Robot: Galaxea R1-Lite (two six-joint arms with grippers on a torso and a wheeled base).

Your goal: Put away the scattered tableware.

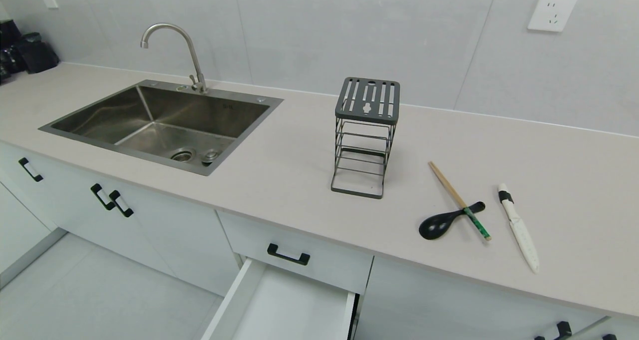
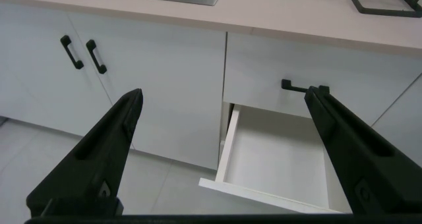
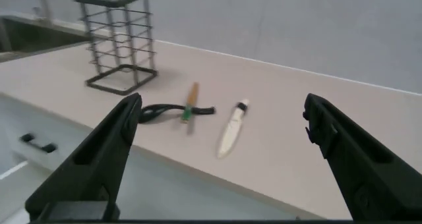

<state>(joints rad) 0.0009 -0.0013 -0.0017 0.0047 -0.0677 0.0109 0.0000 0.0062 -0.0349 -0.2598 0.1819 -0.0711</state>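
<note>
While right end effector (image 3: 221,104) gapes, knife (image 3: 232,129) ahead, apart

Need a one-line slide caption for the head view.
Black spoon, chopsticks and white knife lie on the counter beside the wire rack; the drawer below stands open.

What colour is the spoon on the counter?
The spoon is black all over; the head view shows it best.
</note>
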